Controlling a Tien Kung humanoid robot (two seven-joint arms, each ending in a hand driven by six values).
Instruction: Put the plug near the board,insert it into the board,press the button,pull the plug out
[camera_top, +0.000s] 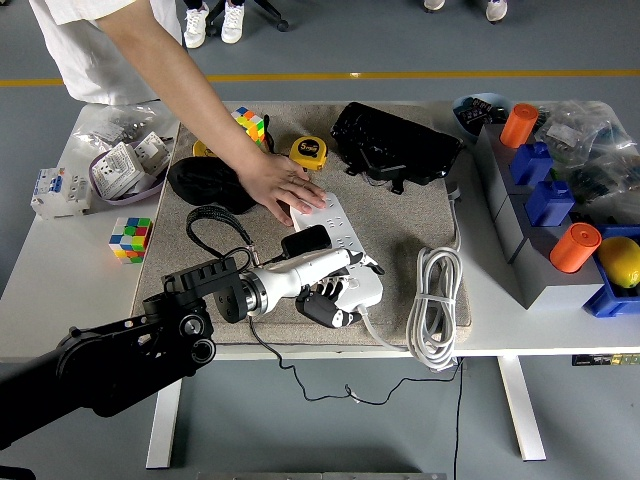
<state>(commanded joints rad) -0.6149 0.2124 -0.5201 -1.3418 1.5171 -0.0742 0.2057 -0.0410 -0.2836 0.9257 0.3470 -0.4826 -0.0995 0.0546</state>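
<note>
The black boxy plug adapter (306, 241) sits upright on the long white power strip (340, 243), about midway along it and seemingly seated in a socket, its thin black cord (268, 352) trailing off the near edge of the table. The strip lies slantwise on a grey felt mat (400, 215), and a person's bare hand (283, 186) presses flat on its far end — I'd guess to keep it from sliding or lifting while the robot works on it. The robot's left hand (335, 285), white-backed with black fingers (330, 305), reaches over the strip's near end, just beside the plug rather than on it; the fingers are curled downward against the strip and hold nothing, which to me looks like going for the switch there, and the button itself shows between the index finger and thumb. The strip's own thick white cable (436, 305) lies coiled to the right, out of the way. No right arm shows.
</note>
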